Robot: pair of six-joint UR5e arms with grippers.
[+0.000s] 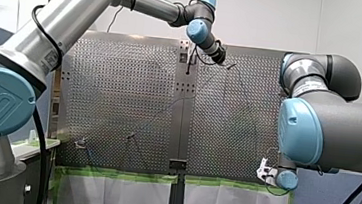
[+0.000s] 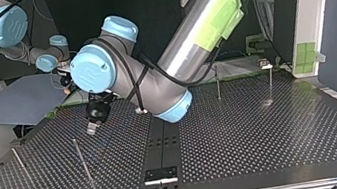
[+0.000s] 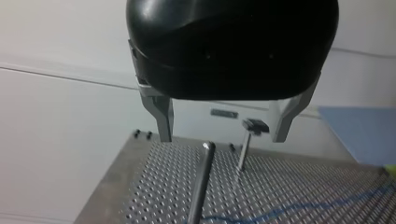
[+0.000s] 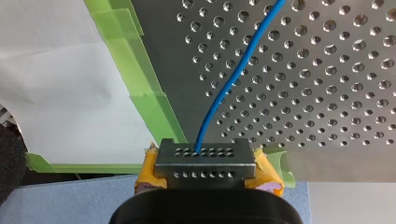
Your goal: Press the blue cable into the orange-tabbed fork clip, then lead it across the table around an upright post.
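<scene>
At the perforated metal surface's (image 4: 327, 93) near right edge, my right hand (image 4: 205, 161) pinches the thin blue cable (image 4: 233, 74) between yellow pads. The cable looks light, limp and slippery, so grip close to the bend. Farther off, my left hand (image 3: 223, 135), metal fingers wide and empty, hovers over a dark upright post (image 3: 201, 186).

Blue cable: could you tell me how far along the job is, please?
Done: my right gripper is shut on the blue cable. In hand: my left gripper hangs open above an upright post. Left: apparently clipping and routing; the cable lies slack on the table.
</scene>
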